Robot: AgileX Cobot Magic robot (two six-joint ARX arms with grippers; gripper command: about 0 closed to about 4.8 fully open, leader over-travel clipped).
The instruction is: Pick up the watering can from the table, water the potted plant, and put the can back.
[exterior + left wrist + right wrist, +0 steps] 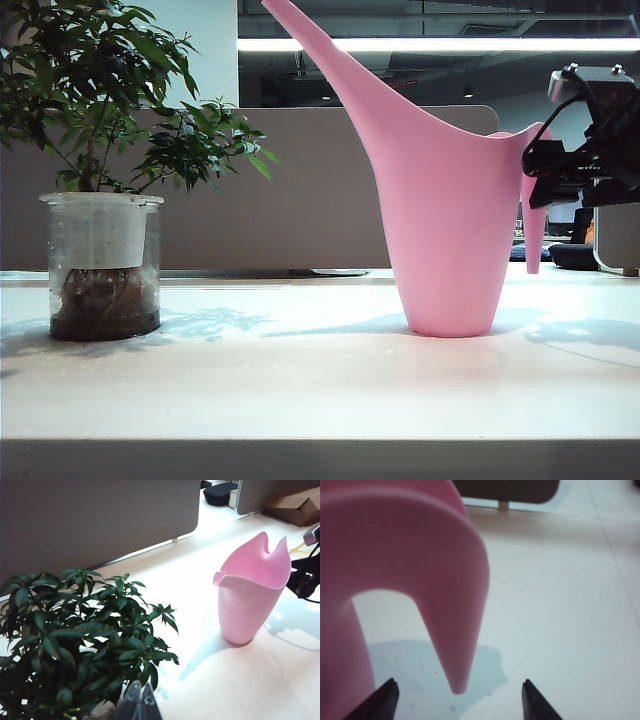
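The watering can (445, 230) stands upright on the table (300, 380), spout angled up toward the potted plant (100, 170) well off to its left. The right gripper (458, 700) sits right at the can's arched handle (455, 605), jaws spread wide with the handle's tapered tip hanging between the two fingertips (382, 697), touching neither, so nothing is gripped. The left gripper (137, 702) hovers over the plant's leaves; it's closed.
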